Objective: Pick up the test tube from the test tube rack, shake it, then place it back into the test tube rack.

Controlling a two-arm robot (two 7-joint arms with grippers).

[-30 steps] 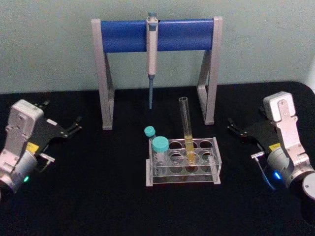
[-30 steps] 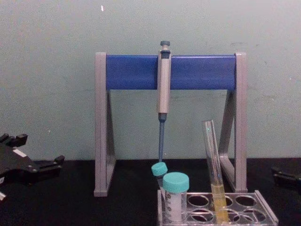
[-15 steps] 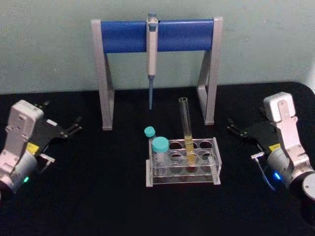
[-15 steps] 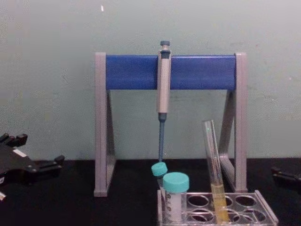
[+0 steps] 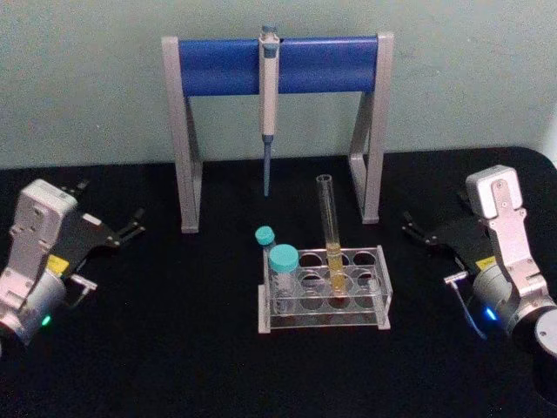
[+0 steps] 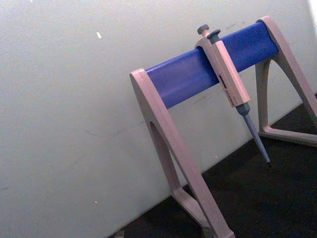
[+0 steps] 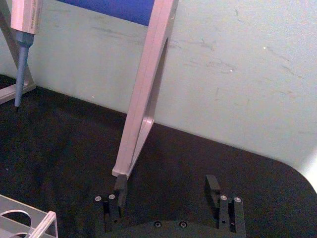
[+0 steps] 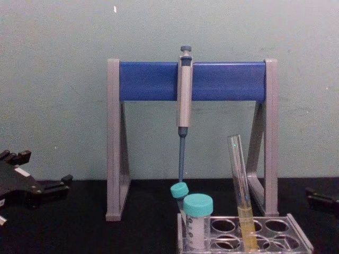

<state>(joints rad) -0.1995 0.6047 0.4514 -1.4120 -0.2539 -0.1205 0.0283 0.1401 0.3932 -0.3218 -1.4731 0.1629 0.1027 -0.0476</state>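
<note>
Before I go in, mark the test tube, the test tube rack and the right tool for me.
test tube (image 5: 330,228): head view, on the clear glass above the yellow liquid.
test tube rack (image 5: 380,290): head view, on its right end wall.
right tool (image 7: 165,189): right wrist view, midway between its open fingertips.

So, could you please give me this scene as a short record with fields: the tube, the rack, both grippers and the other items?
test tube: standing in the test tube rack, leaning slightly, yellow liquid in lower part
left gripper: at the table's left, apart from the rack
right gripper: open, at the right, holding nothing
capped tubes: two, in the rack's left end
pipette: hanging on the stand
</note>
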